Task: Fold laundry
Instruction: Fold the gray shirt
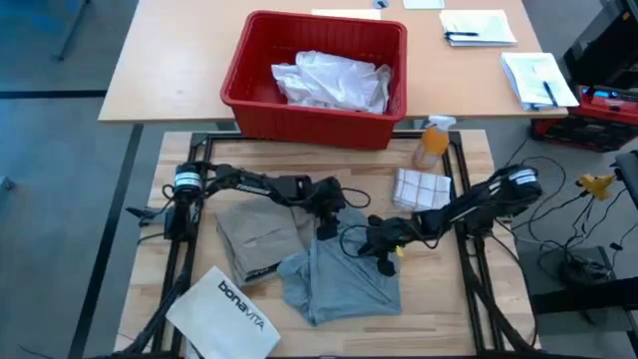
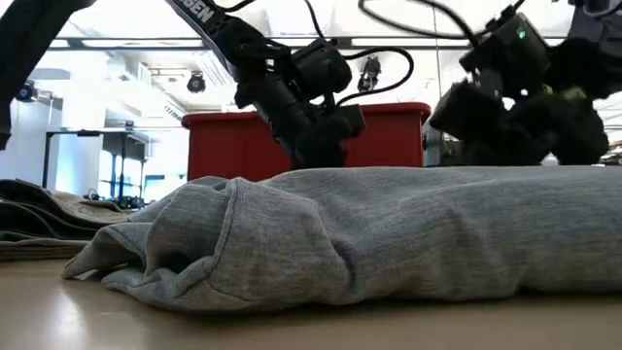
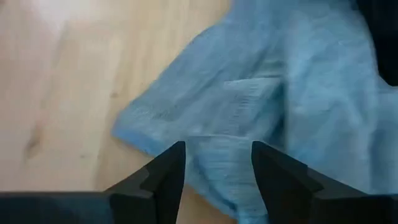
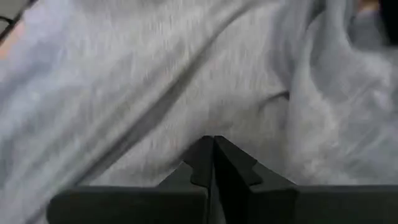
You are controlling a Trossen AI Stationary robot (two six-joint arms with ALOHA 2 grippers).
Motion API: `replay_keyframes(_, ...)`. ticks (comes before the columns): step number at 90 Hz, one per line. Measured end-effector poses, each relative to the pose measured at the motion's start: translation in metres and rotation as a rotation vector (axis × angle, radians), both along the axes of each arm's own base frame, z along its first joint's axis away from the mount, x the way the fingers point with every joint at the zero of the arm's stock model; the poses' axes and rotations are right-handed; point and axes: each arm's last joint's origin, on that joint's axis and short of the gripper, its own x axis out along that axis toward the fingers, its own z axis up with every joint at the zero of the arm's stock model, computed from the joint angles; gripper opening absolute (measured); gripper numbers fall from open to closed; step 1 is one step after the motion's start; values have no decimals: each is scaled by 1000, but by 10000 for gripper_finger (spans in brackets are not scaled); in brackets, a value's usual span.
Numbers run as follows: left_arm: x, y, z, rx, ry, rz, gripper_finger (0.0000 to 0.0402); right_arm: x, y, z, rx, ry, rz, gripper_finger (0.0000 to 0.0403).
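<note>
Folding the grey T-shirt (image 1: 344, 274) looks underway; it's bunched mid-table, at 3 o'clock from the folded khaki piece (image 1: 257, 234). Left gripper (image 3: 217, 168) hovers spread over a hem corner, right gripper (image 4: 213, 163) is pinched closed with nothing in it over the cloth. Next move probably needs left to drop and pinch that corner.

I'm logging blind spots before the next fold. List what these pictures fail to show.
- Whether the shut right gripper pinches the grey T-shirt: in its wrist view the fingertips meet with no cloth visibly between them; from above, the arm covers that spot.
- The white cloth in the red basket: too crumpled to identify.
- The tan garment: its far edge lies under the left arm.
- The white bag: cut off by the bottom edge in the high view.
</note>
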Motion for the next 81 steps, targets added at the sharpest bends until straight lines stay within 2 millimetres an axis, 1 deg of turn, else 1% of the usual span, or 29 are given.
replay_keyframes(14,-1,0,-2,12,8,-16,153,3,1,-6,25,-2,-10,0)
replay_keyframes(32,-1,-1,-4,5,7,-46,149,3,1,-7,25,1,-9,0)
replay_keyframes(39,-2,-1,-7,5,25,-30,152,3,1,-7,24,2,-10,0)
replay_keyframes(47,-4,3,-10,76,44,31,155,3,1,-8,24,4,-10,0)
replay_keyframes(58,-7,16,-10,187,74,104,151,3,1,-8,24,6,-10,0)
replay_keyframes(66,-10,33,-9,219,84,166,142,3,1,-8,24,7,-11,0)
replay_keyframes(75,-17,56,-8,207,108,271,130,3,0,-8,29,10,-22,0)
replay_keyframes(78,-20,63,-9,181,114,298,126,3,0,-8,31,11,-24,0)
replay_keyframes(81,-23,68,-8,132,119,287,121,3,0,-8,32,11,-25,0)
